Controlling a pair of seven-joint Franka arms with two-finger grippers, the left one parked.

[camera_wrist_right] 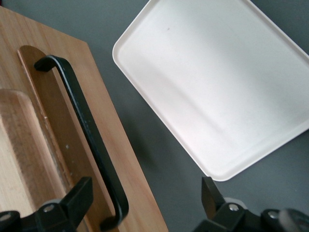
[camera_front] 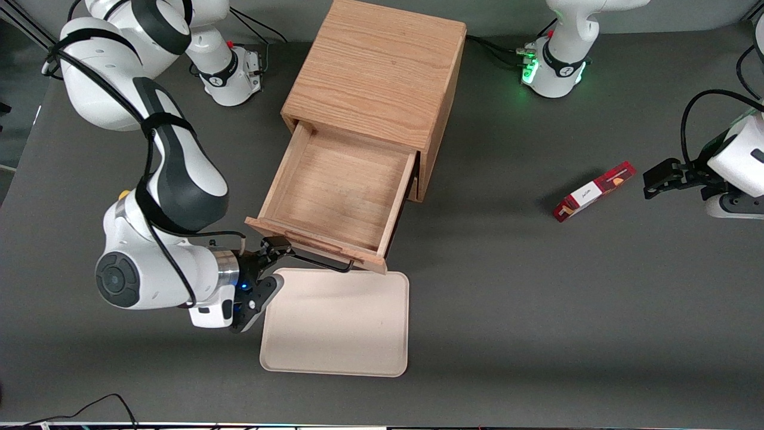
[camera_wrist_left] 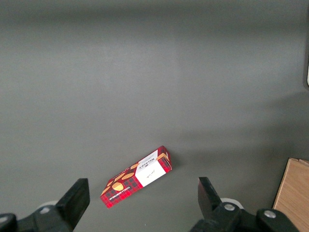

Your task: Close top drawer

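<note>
A wooden cabinet (camera_front: 376,71) stands in the middle of the table with its top drawer (camera_front: 334,191) pulled far out and empty. The drawer front (camera_wrist_right: 53,135) carries a black bar handle (camera_front: 322,261), which also shows in the right wrist view (camera_wrist_right: 82,125). My right gripper (camera_front: 276,266) is open, level with the drawer front at the handle's end toward the working arm. In the right wrist view the gripper (camera_wrist_right: 145,200) has the handle's end and the front's edge between its spread fingers, holding nothing.
A cream tray (camera_front: 337,325) lies on the table just in front of the open drawer, nearer the front camera; it also shows in the right wrist view (camera_wrist_right: 212,82). A red snack box (camera_front: 594,191) lies toward the parked arm's end and shows in the left wrist view (camera_wrist_left: 136,176).
</note>
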